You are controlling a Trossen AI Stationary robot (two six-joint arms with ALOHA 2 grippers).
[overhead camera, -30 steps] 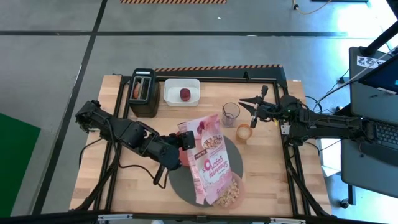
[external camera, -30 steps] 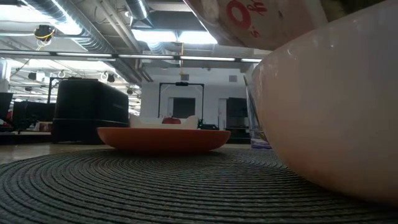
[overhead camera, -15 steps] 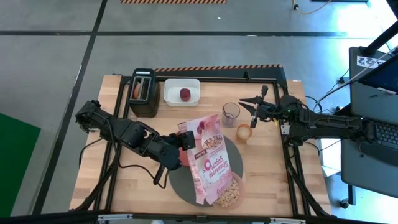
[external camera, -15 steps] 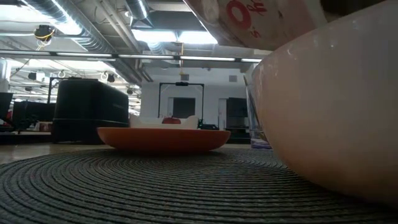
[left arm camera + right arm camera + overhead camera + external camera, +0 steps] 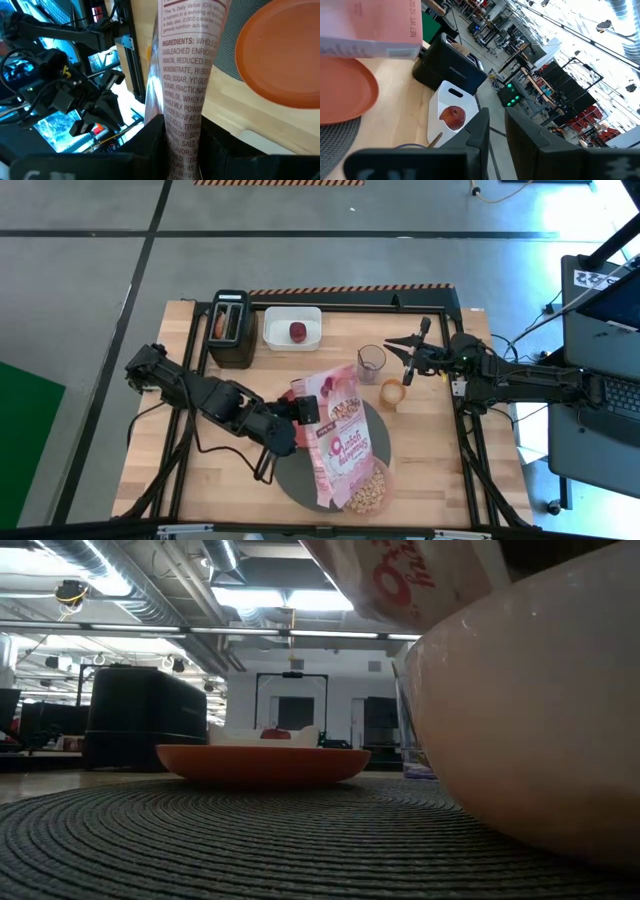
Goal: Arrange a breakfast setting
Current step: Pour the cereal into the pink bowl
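- The pink cereal box (image 5: 340,442) hangs tilted over the pink bowl (image 5: 366,492), its open mouth low over the cereal inside; the left gripper (image 5: 182,145) is clamped on the box's narrow side panel.
- Between the fingers (image 5: 152,142), that panel reads "INGREDIENTS: WHOLE G…", then "SUGAR" and "SALT"; above it, "% Daily Value (DV)".
- Another face of the box, seen from the right wrist, carries "NET WT".
- The front shows red script lettering I cannot read for certain.
- Beside the left gripper, under the box, lie the red plate (image 5: 285,55) and the round dark-grey mat (image 5: 298,480).
- The bowl stands on the mat, at the box's lower end, farther from that gripper than the plate.
- The right gripper (image 5: 408,358) hovers well apart, its fingers nearly together with nothing between them; a clear cup (image 5: 371,363) and a small amber cup (image 5: 392,392) sit just beside it.
- Beyond it stand the white tub (image 5: 451,116) holding a dark-red fruit piece (image 5: 452,116), and the black toaster (image 5: 449,70), whose white label is too small to read.
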